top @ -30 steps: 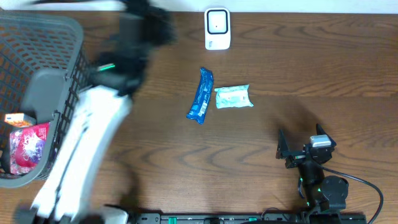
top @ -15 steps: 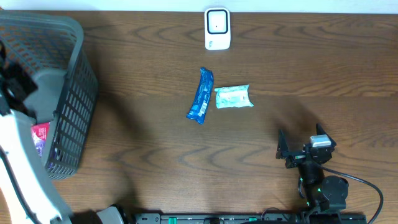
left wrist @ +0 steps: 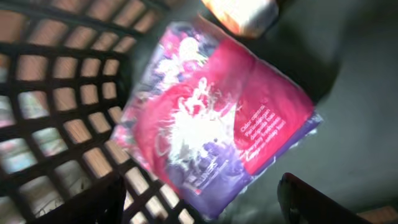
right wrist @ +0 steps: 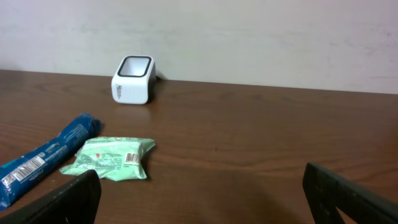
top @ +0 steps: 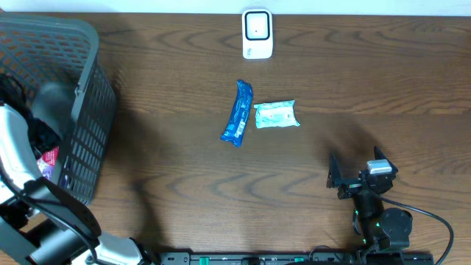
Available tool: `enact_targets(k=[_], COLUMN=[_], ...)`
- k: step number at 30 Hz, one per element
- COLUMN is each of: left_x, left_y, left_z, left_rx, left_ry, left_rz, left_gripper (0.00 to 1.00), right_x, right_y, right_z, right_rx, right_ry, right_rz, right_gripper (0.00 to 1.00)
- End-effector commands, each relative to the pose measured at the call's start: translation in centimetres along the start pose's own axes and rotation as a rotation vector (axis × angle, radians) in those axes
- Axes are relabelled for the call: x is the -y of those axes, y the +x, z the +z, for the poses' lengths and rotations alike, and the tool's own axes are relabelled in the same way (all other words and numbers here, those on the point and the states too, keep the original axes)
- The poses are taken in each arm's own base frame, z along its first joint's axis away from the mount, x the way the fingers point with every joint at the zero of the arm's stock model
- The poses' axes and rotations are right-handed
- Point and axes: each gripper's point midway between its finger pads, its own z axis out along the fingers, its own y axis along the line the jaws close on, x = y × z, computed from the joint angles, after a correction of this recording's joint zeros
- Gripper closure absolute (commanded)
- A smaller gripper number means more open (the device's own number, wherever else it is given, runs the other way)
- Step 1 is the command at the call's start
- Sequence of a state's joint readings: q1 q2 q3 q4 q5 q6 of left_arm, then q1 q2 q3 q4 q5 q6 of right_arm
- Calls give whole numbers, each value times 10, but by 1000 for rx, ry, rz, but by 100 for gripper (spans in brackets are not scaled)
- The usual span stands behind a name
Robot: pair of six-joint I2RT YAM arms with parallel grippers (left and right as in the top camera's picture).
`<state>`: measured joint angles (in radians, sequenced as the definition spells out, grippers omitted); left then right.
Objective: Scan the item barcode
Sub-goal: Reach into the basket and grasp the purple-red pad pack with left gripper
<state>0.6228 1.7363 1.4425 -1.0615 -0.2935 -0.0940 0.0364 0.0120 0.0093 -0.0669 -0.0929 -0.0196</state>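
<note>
The left tool (left wrist: pixel 200 198) hangs spread over the pink packet (left wrist: pixel 217 124) in the basket (top: pixel 90 136), seemingly to pick it. The right tool (right wrist: pixel 202 186), also spread, faces the scanner (right wrist: pixel 132 79), empty.

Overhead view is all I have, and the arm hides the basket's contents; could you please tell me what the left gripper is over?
Observer: The left wrist view shows the left gripper hovering above a pink packet lying flat inside the basket.
Operator: Thank you. Are its jaws closed on that packet?
Observer: No, the jaws stand open and nothing is gripped. The packet's near corner shows between the two fingertips.
Operator: Is anything else in there?
Observer: Yes, an orange item lies by the packet's far corner, cut off by the picture's top edge.
</note>
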Motion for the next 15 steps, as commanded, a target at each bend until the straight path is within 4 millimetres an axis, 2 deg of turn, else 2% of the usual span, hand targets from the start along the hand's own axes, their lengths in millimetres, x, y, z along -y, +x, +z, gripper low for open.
enact_targets(k=[1,8,15], left_x=[11,19,26], left_y=[11,18,6], left_z=[19,42,56], left_rx=[-41,-33,38], left_ry=[15,18,31], left_rz=[-6,7,-20], left_gripper=[22,21,20], right_x=[3,3,3], right_y=[1,1,1], right_z=[0,0,0], right_rx=[0,0,0], right_ry=[14,14,14], right_rz=[1,1,1], right_gripper=[1,1,1])
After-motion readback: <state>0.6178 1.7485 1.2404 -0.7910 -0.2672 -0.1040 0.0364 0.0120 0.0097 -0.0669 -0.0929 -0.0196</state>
